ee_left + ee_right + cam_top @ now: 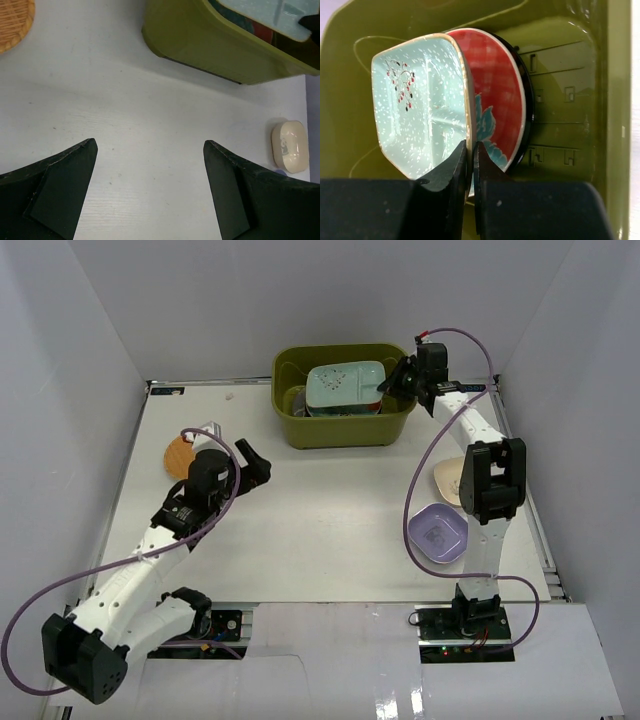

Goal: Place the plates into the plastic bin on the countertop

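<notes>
Your right gripper (470,146) is clamped on the rim of the mint plate (420,110), jaws almost together with only that thin edge between them. The mint plate is inside the plastic bin (560,100), overlapping the red plate (497,100) with the teal flower, and a dark-rimmed plate (530,112) shows under that. The bin stands at the far edge of the countertop (320,530), about centre. Your left gripper (258,464) is over the countertop left of centre, near the bin's front left corner, jaws wide apart with nothing between them. Outside the bin: the orange plate (178,456) is at the left, partly hidden by the left arm. The cream plate (448,480) and lavender plate (438,532) are at the right, beside the right arm.
</notes>
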{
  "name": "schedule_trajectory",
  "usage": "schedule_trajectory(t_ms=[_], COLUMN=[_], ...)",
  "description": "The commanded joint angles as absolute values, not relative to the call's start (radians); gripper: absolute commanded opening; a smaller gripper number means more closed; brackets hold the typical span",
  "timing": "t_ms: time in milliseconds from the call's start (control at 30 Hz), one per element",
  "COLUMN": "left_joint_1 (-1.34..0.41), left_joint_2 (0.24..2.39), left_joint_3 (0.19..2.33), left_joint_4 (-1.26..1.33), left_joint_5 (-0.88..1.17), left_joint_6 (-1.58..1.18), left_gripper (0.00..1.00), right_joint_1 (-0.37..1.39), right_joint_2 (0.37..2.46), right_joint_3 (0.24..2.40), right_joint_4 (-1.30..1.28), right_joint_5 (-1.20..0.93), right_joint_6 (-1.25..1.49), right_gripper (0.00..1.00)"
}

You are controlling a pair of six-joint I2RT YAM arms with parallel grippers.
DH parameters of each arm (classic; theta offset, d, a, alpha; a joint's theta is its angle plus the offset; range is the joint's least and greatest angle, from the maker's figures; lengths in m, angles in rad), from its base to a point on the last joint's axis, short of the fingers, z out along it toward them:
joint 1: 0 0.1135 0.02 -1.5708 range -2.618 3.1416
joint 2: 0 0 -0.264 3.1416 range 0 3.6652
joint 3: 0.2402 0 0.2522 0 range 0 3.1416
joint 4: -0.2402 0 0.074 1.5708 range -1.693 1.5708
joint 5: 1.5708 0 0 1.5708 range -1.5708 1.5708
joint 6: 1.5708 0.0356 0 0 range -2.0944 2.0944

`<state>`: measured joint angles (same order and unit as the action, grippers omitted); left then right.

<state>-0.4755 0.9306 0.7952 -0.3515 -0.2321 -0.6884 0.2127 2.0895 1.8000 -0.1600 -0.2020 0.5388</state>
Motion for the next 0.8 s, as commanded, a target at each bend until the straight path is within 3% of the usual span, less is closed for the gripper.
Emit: schedule_trajectory(t_ms=[0, 233, 400, 467, 500, 533, 600, 633, 700, 767], left_joint_1=[-0.436, -0.197, -0.106, -0.055, -0.04, -0.005, 0.058, 0.102, 0.174, 0.218], left_joint_2=[0.971, 1.081, 1.081, 1.088, 1.091, 1.097, 1.121, 1.13, 1.17, 1.209], left_joint_3=[0.807, 0.74, 0.718, 0.71, 0.707, 0.706, 0.707, 0.704, 0.696, 0.693], left_joint_4=[-0.367, -0.328, -0.307, -0.304, -0.298, -0.296, -0.287, -0.278, -0.246, -0.226], left_joint_5=[-0.296, -0.167, -0.199, -0.204, -0.213, -0.215, -0.2, -0.186, -0.117, -0.066], left_joint_6=[-0.739, -0.825, -0.862, -0.867, -0.865, -0.861, -0.853, -0.85, -0.85, -0.865], left_gripper=[0.98, 0.98, 0.98, 0.98, 0.98, 0.98, 0.98, 0.98, 0.98, 0.98], right_joint_1=[0.216, 0.216, 0.216, 0.216, 0.216, 0.218, 0.218, 0.216, 0.218, 0.224], right_joint_2=[2.06, 2.118, 2.146, 2.151, 2.151, 2.146, 2.138, 2.125, 2.108, 2.083], right_joint_3=[1.855, 1.858, 1.885, 1.884, 1.879, 1.876, 1.876, 1.87, 1.862, 1.858], right_joint_4=[0.011, -0.05, -0.094, -0.101, -0.106, -0.11, -0.127, -0.126, -0.115, -0.103], right_joint_5=[-0.317, -0.327, -0.321, -0.316, -0.311, -0.302, -0.266, -0.255, -0.252, -0.255], right_joint_6=[0.56, 0.551, 0.54, 0.541, 0.541, 0.541, 0.54, 0.538, 0.538, 0.54], right_gripper=[0.11, 0.17, 0.19, 0.25, 0.29, 0.43, 0.56, 0.68, 0.81, 0.86])
